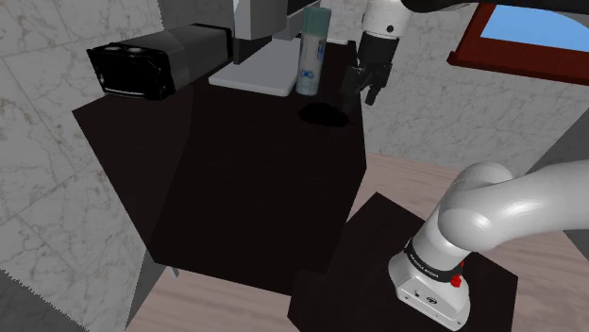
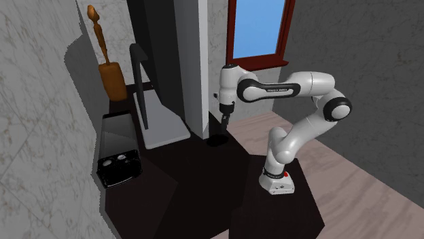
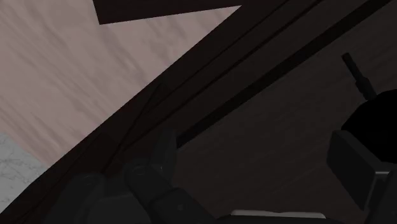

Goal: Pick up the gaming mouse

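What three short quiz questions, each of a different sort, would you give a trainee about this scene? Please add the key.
1. True or false: the gripper is shut on the gaming mouse.
2. Which thing stands upright close to the mouse?
A. a red mug
B. a white bottle with a teal cap
C. a stack of plates
3. Fill in the missing word: the mouse lies on a dark ___.

Key
1. False: in the wrist view the fingers stand apart with nothing between them.
2. B
3. table
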Available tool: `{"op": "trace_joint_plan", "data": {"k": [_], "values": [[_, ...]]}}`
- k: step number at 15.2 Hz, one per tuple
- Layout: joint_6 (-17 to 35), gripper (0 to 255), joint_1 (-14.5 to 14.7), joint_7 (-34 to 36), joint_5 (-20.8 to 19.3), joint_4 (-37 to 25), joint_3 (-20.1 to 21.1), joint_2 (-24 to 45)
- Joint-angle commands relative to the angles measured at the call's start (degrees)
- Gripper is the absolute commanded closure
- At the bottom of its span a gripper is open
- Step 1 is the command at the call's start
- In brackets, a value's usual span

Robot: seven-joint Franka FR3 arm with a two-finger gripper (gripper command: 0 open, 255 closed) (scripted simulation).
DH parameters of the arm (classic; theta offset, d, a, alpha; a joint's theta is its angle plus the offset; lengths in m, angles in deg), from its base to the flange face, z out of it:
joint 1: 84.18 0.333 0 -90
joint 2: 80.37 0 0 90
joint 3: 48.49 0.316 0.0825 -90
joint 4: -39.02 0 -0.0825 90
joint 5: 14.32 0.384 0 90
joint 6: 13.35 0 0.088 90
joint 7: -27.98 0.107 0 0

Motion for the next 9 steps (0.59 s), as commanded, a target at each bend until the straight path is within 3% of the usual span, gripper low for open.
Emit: {"op": "trace_joint_plan", "data": {"k": [1, 9], "values": [[0.0, 0, 0.0, 0.0, 0.0, 0.0, 0.0, 0.0], [-1.6, 0, 10.9, -15.8, 4.4, -10.1, 1.2, 8.2]]}}
